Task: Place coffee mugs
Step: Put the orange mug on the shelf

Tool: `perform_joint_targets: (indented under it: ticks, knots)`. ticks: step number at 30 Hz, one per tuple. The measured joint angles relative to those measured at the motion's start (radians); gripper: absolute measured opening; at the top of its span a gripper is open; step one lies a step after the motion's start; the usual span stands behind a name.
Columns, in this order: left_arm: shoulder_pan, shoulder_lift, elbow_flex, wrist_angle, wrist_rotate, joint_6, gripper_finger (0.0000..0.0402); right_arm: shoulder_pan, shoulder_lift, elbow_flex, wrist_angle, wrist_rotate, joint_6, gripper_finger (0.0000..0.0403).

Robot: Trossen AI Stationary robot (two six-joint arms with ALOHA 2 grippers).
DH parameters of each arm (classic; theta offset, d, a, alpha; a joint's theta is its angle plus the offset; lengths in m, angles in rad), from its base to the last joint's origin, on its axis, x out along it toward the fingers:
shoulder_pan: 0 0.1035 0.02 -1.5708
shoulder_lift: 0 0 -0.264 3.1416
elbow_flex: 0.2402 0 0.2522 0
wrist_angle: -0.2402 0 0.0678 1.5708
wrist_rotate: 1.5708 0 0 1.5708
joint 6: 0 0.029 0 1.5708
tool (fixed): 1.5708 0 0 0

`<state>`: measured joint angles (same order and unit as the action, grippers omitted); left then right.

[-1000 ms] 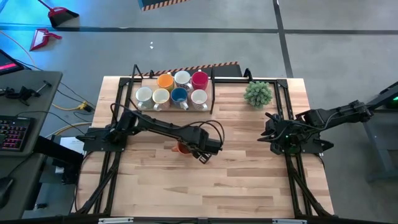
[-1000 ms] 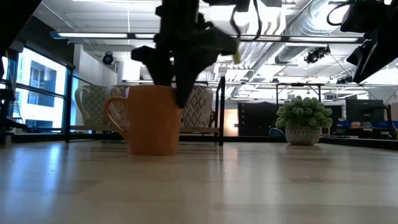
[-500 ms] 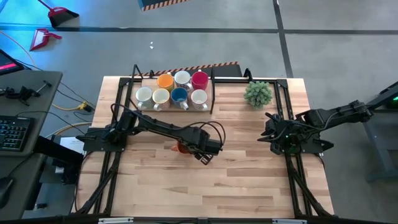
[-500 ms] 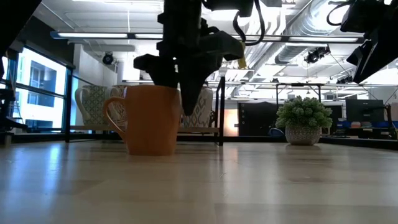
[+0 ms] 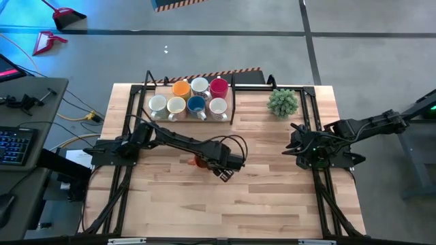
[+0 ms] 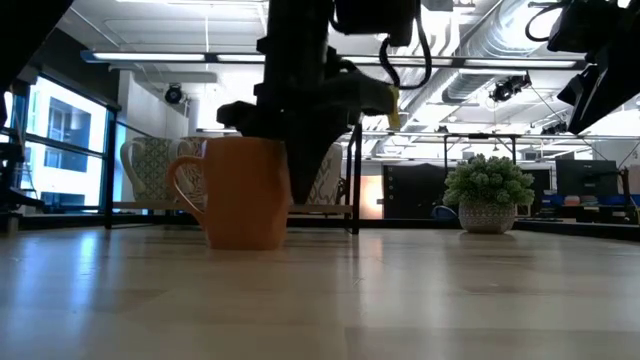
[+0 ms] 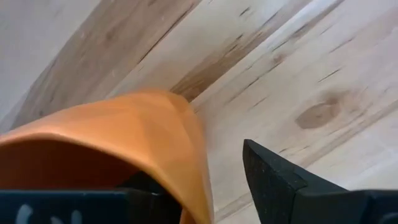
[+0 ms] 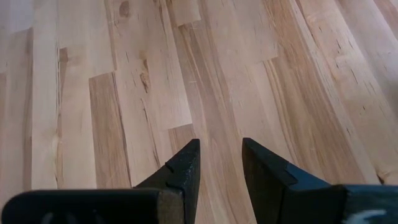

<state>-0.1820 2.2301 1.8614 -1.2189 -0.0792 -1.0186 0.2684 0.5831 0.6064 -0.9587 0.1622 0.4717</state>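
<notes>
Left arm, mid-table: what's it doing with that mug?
The left gripper is down over an orange mug standing on the table, one finger inside the rim, the other outside with a gap to the wall. Seven more mugs sit in the rack at the far edge, beside a potted plant. The right gripper waits open over bare wood at the right.

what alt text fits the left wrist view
Close-up of an orange mug's rim over the pale wooden tabletop, with the left gripper straddling its wall: one dark finger inside the mug, the other finger outside.
</notes>
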Motion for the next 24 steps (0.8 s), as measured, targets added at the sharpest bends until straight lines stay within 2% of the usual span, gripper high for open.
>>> perform_joint_targets:
  ticks: [3, 8, 13, 24]
  knots:
    - [0.001, 0.007, -0.002, -0.016, 0.004, 0.021, 0.0112, 0.000, 0.000, 0.000, -0.001, 0.000, 0.000, 0.0099]
    - [0.000, 0.006, -0.002, -0.010, 0.005, 0.125, 0.0016, 0.000, 0.000, 0.000, -0.001, 0.000, 0.000, 0.0099]
    - [-0.011, 0.006, -0.002, -0.012, -0.010, 0.285, 0.0007, 0.000, 0.000, 0.000, -0.001, 0.000, 0.000, 0.0099]
    - [-0.053, 0.006, -0.002, -0.041, -0.040, 0.963, 0.0006, 0.000, 0.000, 0.000, -0.002, 0.000, 0.000, 0.0099]
